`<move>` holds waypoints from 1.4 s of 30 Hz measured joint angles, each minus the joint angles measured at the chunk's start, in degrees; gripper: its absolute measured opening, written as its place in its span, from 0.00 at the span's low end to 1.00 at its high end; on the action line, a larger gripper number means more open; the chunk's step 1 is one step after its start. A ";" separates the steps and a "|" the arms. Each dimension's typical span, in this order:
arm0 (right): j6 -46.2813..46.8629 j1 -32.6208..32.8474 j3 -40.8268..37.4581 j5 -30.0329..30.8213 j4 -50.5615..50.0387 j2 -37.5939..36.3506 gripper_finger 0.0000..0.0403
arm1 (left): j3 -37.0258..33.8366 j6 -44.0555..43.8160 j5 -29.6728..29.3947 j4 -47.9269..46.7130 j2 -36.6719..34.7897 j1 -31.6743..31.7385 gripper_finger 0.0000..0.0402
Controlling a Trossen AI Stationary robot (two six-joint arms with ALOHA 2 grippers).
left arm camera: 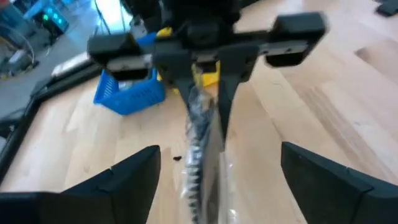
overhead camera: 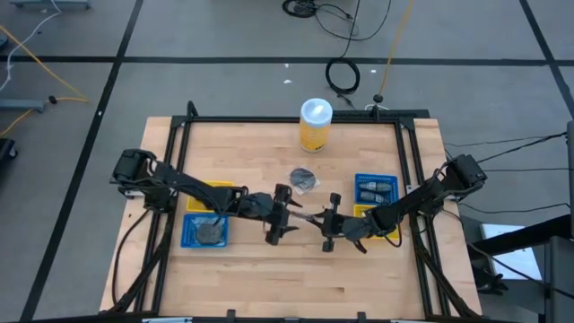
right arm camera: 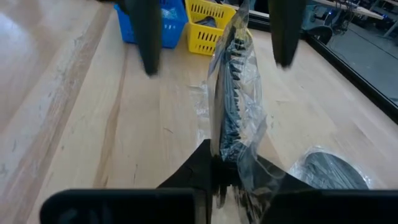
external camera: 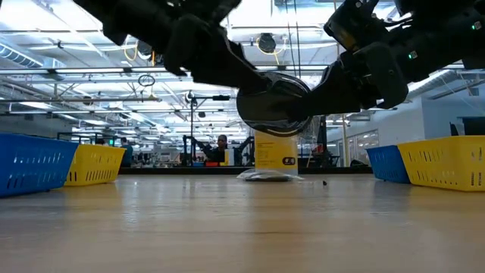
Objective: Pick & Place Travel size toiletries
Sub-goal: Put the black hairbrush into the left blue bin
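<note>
1. The right gripper (right arm camera: 217,177) pinches a clear packet holding a dark comb (right arm camera: 233,99) above mid-table.
2. Facing it, the left gripper (overhead camera: 280,215) stands spread wide, one finger on either side of the packet, not touching.
3. Another wrapped dark disc (overhead camera: 304,179) lies near the yellow canister (overhead camera: 315,124).
4. Blue and yellow trays (overhead camera: 376,188) flank the table (overhead camera: 269,278).

- The dark comb in a clear plastic sleeve (right arm camera: 231,106) hangs above the middle of the light wooden table (overhead camera: 269,278), between the 2 grippers.
- The right gripper (overhead camera: 330,222) pinches one end of it; the left gripper (overhead camera: 283,215) faces it, jaws spread on either side, not touching.
- A flat grey disc in clear wrap (overhead camera: 304,179) lies behind them, before the yellow canister with a white lid (overhead camera: 315,124).
- A blue plastic tray (overhead camera: 205,231) lies at the left, another blue tray (overhead camera: 377,187) at the right.
</note>
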 joint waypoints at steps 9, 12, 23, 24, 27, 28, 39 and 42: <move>-0.03 -0.02 0.04 -0.08 0.01 0.00 0.11 | 0.00 -0.90 0.79 0.70 1.17 0.37 0.45; -0.12 -0.02 0.04 -0.14 0.00 0.00 0.10 | 0.00 -0.20 0.75 0.83 1.16 0.39 0.29; -1.48 2.44 0.04 -1.67 -0.46 -1.81 0.31 | 0.01 4.11 -3.18 -1.51 1.14 -1.83 0.09; -1.48 3.20 0.04 -1.68 -1.22 -2.72 0.35 | 0.00 4.87 -4.51 -2.18 0.95 -2.42 0.11; -1.45 5.36 0.04 -1.85 -3.95 -5.76 0.46 | 0.14 6.78 -8.47 -5.12 -0.61 -4.90 0.12; -1.48 6.09 0.04 -1.83 -4.46 -6.64 0.49 | 0.24 7.25 -9.85 -7.19 -1.60 -5.98 0.12; -1.05 8.37 0.07 -1.76 -4.56 -8.85 0.59 | 9.44 -9.08 -20.50 -51.58 -14.21 -23.25 0.03; -1.02 8.36 0.04 -1.74 -4.48 -8.83 0.58 | 12.37 -20.70 -22.59 -66.97 -15.33 -28.65 0.08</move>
